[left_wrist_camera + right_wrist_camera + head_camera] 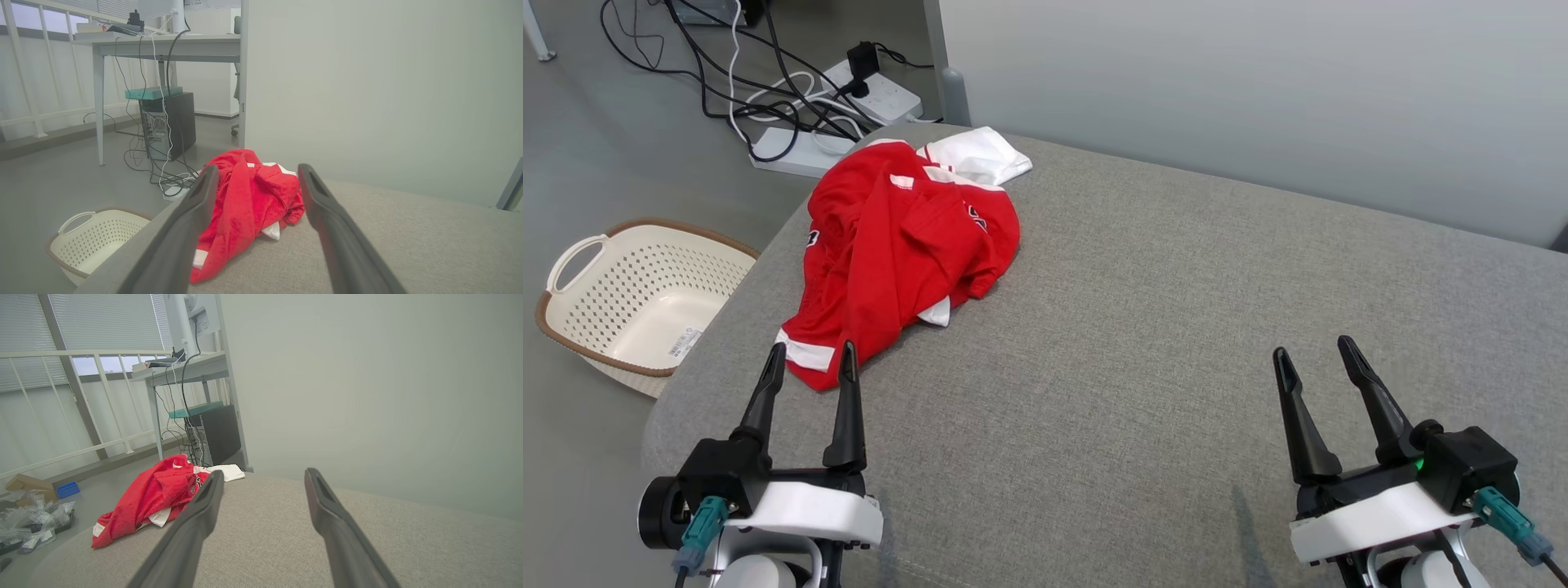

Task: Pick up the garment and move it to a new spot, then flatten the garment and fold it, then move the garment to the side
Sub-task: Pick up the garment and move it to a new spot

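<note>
On the grey cushion (1143, 343), toward 11 o'clock in the head view: a red shirt (898, 245) with white trim, crumpled in a heap close to the cushion's left edge and far corner. At the heap's 1 o'clock side, touching it, a fold of white cloth (976, 155); hard to tell whether part of the same shirt. Near hem of the shirt at the heap's 7 o'clock end, right by the tips of the left gripper (813, 347).

Left gripper at 7 o'clock of the head view, fingers spread wide and pointing toward 12, grasping nothing; contact with the hem not clear. In the left wrist view, the red heap straight ahead, framed between the two dark fingers.

Right gripper (1314, 346) at 5 o'clock, likewise spread wide and grasping nothing, over bare cushion, well apart from the shirt. In the right wrist view, the shirt off toward 9 o'clock.

Down on the floor at 9 o'clock of the head view, beside the cushion: a cream basket (645, 269) with holes and a brown rim. At 11 o'clock, beyond the shirt: white power strips (882, 96) amid a tangle of cables (768, 104).
</note>
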Controlling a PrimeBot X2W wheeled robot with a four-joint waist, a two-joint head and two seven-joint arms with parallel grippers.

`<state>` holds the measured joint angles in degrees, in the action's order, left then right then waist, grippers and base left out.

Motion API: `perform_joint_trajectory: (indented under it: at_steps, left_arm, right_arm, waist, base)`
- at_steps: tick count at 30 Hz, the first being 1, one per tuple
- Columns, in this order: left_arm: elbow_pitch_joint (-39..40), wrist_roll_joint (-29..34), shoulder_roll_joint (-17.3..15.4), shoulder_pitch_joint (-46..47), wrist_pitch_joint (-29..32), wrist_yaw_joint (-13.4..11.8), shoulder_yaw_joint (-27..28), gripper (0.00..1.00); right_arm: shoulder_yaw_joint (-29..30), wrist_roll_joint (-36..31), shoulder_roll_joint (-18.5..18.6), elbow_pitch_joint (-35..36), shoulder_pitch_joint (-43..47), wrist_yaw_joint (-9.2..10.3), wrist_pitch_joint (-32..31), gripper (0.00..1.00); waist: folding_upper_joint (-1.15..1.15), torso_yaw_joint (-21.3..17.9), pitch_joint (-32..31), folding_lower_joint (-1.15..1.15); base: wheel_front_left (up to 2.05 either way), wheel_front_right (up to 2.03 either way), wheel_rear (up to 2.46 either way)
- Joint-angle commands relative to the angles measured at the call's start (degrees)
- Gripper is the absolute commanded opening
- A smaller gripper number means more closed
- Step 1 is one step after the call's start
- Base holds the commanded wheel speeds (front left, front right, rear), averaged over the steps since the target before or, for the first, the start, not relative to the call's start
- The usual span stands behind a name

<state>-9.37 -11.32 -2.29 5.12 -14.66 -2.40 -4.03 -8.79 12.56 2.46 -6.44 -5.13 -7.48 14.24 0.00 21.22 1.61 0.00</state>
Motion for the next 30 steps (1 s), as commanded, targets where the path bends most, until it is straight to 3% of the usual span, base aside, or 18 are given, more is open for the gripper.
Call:
perform_joint_trajectory:
  at_steps: [1,16,30]
  left_arm:
    - [1.6,-0.7,-0.6,2.3,-0.3,-0.6,2.0,1.00]
    - [0.8,-2.7,-0.6,6.7,-0.3,-2.9,2.9,1.00]
    - [-7.5,-1.4,-0.6,19.1,-0.3,-0.9,7.0,1.00]
  right_arm:
    - [-1.4,-0.2,0.5,1.5,-1.4,-0.01,0.8,1.00]
    - [-1.9,-0.3,3.4,2.0,-4.3,-0.01,0.8,1.00]
    - [-3.4,0.2,6.9,1.9,-7.7,-0.01,0.8,1.00]
  waist:
    - [0.00,-0.1,0.2,0.00]
    - [0.00,-2.6,6.8,0.00]
    - [0.00,-4.8,13.4,0.00]
  base:
    - [0.00,0.00,0.00]
    - [0.00,0.00,0.00]
    - [0.00,0.00,0.00]
